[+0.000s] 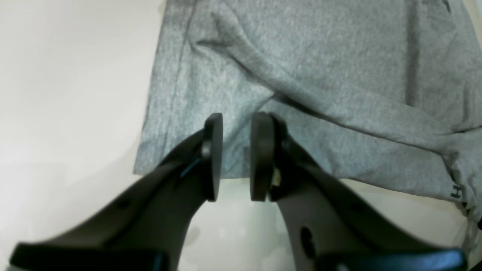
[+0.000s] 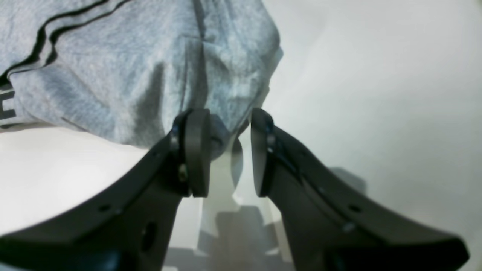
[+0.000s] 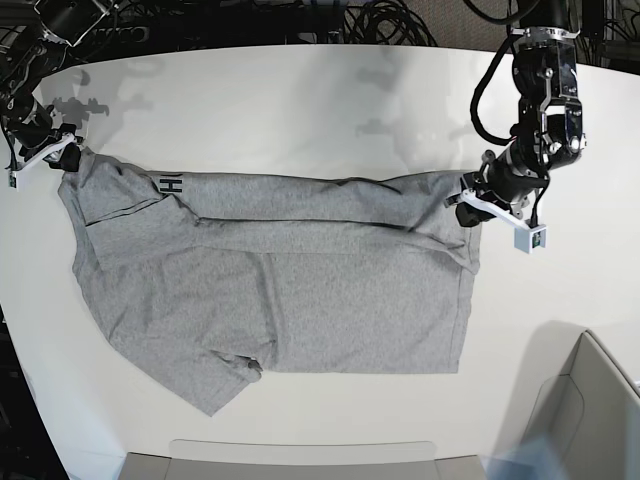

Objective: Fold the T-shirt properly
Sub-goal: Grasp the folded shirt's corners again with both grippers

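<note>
The heather-grey T-shirt (image 3: pixel 270 290) lies spread on the white table (image 3: pixel 300 110), its upper edge folded over in a long band with black lettering (image 3: pixel 172 185) at the left end. My left gripper (image 3: pixel 468 196) hovers at the shirt's upper right corner. In the left wrist view its jaws (image 1: pixel 237 124) stand open over the shirt's edge (image 1: pixel 233 94), nothing between them. My right gripper (image 3: pixel 62 150) is at the upper left corner. In its wrist view that gripper (image 2: pixel 229 128) is open, a fabric corner (image 2: pixel 220 137) lying on the table below the fingers.
A grey bin (image 3: pixel 590 400) stands at the front right corner and a flat grey tray (image 3: pixel 300 455) runs along the front edge. Cables and arm mounts (image 3: pixel 380 20) crowd the far edge. Bare table surrounds the shirt.
</note>
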